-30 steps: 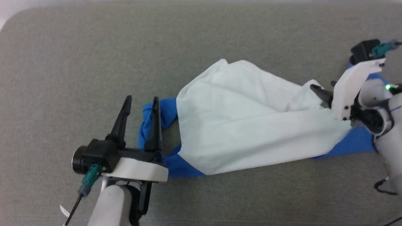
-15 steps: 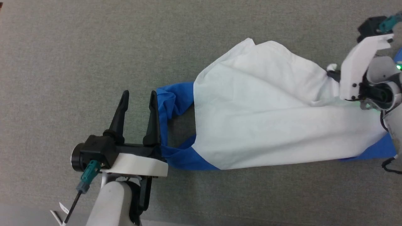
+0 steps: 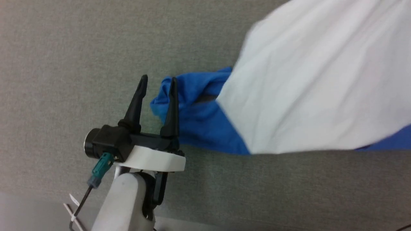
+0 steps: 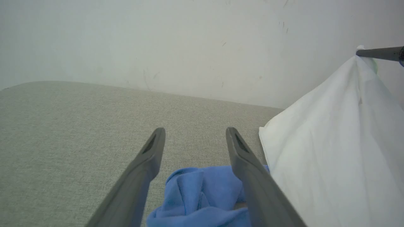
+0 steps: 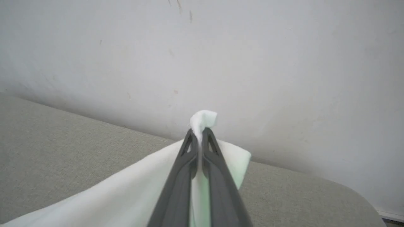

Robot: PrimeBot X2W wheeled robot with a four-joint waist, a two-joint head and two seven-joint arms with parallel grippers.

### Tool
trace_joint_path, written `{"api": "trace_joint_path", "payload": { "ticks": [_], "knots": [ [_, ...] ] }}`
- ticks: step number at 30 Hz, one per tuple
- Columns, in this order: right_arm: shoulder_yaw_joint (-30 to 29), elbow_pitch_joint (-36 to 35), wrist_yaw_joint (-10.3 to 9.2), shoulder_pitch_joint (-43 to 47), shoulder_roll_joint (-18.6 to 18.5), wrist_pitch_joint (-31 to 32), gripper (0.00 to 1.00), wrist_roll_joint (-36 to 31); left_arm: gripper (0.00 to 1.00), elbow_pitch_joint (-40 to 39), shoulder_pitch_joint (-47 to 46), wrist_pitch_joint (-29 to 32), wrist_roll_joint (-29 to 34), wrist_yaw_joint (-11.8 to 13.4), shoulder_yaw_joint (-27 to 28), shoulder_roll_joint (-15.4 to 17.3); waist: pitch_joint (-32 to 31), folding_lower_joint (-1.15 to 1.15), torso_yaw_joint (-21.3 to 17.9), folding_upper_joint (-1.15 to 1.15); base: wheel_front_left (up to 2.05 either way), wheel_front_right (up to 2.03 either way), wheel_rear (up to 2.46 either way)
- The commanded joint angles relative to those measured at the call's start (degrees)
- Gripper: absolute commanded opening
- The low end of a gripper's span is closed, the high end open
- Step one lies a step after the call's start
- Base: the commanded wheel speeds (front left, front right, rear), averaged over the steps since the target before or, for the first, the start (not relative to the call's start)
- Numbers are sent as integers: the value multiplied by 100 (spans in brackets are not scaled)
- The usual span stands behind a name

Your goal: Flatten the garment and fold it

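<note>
Two hands flank the garment (image 3: 321,80). The left hand (image 3: 159,78) sits low over the grey surface (image 3: 64,64) with its fingers spread wide, gripping nothing. The bunched blue end of the cloth lies between and under those fingers. The right hand (image 5: 198,131) is pinched tight on a white corner, a tuft poking past its tips. It holds that end lifted, so the white fabric slopes down to the blue part on the surface.
</note>
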Motion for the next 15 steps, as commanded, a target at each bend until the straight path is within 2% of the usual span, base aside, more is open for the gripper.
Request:
{"api": "trace_joint_path", "payload": {
  "ticks": [1,6,10,11,12,13,15],
  "knots": [
    [-74,114,-6,-171,-59,-198,0,-86,100,-36,-102,-27,-31,33,-43,-3,242,-1,235,0,0,0,0],
    [-124,643,-6,-353,-36,-855,0,-321,100,-66,-172,-27,-60,96,-117,-3,401,-1,305,0,0,0,0],
    [-129,1118,-6,-192,124,-1364,0,-296,100,-48,-219,-27,-70,129,-149,-3,417,-1,278,0,0,0,0],
    [-135,1264,-6,-135,177,-1386,21,-238,100,-38,-229,-27,-65,130,-151,-3,398,-1,261,0,0,0,0],
    [-71,1369,-6,-73,211,-1423,73,-237,100,-25,-234,-27,-56,129,-149,-3,367,-1,240,0,0,0,0],
    [-28,1459,-6,-3,260,-1468,100,-191,100,-9,-232,-27,-42,125,-139,-3,323,-1,211,0,0,0,0],
    [126,1596,-6,167,367,-1485,100,-89,100,27,-209,-27,-6,113,-102,-3,212,-1,138,0,0,0,0]
  ]
}}
